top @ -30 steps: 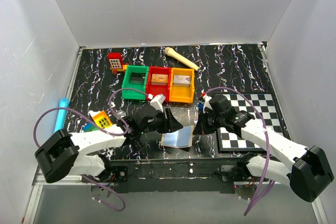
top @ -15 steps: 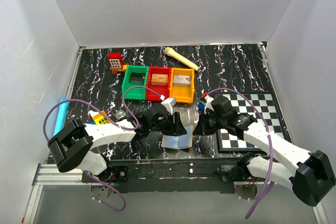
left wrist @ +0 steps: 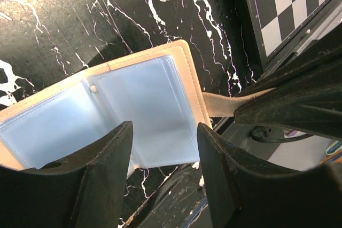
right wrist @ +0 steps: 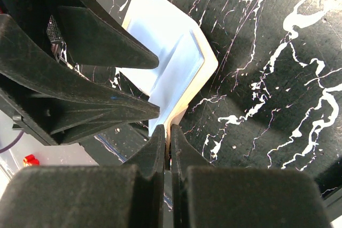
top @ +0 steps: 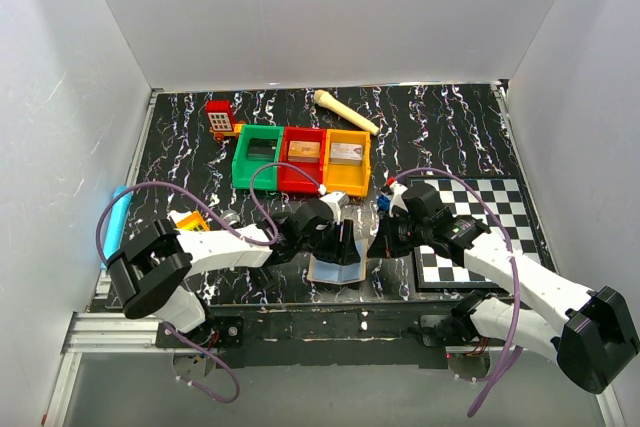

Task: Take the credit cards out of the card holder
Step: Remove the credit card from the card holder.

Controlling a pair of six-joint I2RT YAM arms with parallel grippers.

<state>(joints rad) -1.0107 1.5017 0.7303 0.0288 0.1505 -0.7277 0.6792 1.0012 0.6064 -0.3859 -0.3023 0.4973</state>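
The card holder [left wrist: 139,100] lies open near the table's front edge, showing pale blue-grey pockets inside a tan rim; it also shows in the top view [top: 335,270]. No credit cards show; the pockets hide whatever is inside. My left gripper [left wrist: 164,129] hovers open over the holder's near edge, and the lining's edge sits in the gap between its fingers [left wrist: 104,174]. My right gripper [right wrist: 168,132] is shut on the holder's tan tab [left wrist: 222,104] and tilts that side [right wrist: 171,52] up. From above, the two grippers [top: 342,245] [top: 377,245] meet over the holder.
Green [top: 258,152], red [top: 303,155] and orange [top: 347,157] bins stand in a row behind the holder. A black-and-white chequered board [top: 490,212] lies under my right arm. A cream peg [top: 346,112], a red toy [top: 220,119], a yellow toy [top: 192,222] and a blue tube [top: 118,217] lie around.
My left arm has swung right until its gripper is over the card holder, and its jaws have spread slightly. The right gripper has kept its grip on the tab.
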